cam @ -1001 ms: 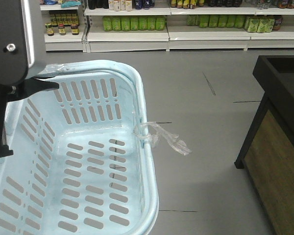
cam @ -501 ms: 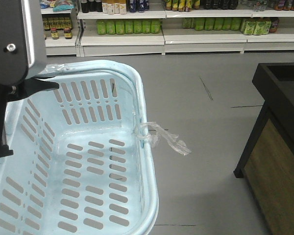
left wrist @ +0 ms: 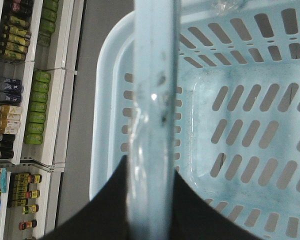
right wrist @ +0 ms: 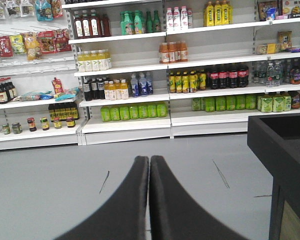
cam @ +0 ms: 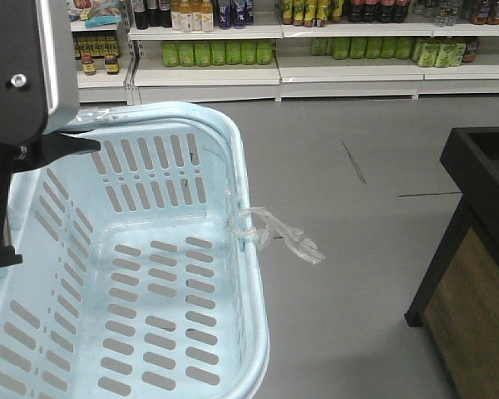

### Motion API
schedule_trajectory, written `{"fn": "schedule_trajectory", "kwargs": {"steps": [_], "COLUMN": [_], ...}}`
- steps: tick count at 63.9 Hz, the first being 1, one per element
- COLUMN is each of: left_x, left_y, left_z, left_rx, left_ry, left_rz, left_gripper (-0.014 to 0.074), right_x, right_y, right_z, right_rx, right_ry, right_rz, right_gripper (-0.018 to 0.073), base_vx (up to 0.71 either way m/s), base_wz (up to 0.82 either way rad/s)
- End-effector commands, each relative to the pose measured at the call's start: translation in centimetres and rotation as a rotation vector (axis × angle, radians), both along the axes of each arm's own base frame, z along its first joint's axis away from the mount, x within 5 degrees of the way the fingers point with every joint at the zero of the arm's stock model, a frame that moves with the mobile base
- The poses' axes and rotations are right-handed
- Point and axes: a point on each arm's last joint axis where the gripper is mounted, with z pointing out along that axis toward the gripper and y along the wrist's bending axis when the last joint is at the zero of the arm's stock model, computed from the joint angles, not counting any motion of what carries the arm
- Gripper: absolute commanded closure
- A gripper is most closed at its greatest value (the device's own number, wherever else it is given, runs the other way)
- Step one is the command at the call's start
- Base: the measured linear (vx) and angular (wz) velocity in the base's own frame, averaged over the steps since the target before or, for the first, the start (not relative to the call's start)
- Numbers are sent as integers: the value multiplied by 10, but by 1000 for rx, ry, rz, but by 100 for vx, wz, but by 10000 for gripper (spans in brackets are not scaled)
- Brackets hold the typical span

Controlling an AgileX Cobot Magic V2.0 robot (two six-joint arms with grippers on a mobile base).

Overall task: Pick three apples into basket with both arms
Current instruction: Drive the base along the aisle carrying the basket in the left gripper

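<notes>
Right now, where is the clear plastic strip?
In the front view, the clear plastic strip is tied to the right rim of the light-blue basket, trailing over the floor.

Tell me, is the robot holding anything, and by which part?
The left gripper clamps the pale light-blue slotted plastic basket by its handle bar. The right gripper, fingers pressed together, holds nothing.
</notes>
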Motion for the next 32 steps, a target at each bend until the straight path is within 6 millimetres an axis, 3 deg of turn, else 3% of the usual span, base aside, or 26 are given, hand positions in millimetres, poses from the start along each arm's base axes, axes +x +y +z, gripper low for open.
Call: {"fn": "schedule_trajectory", "kwargs": {"steps": [1,32], "left_x": [-4,-4], "left_y": [3,3], "left_z": [19,19], "left_rx": [-89,-89], "left_ry": [-99,-99], "left_rz": [-8,-8], "left_gripper": [603,603], "right_x": [0,0], "right_y": [0,0], "right_z": [2,2], "right_rx": [-8,-8], "right_ry": [-67,-67], "right_rz": [0,0], "right_gripper": [568,568], "base_vx": [19,19], "base_wz": [3,5]}}
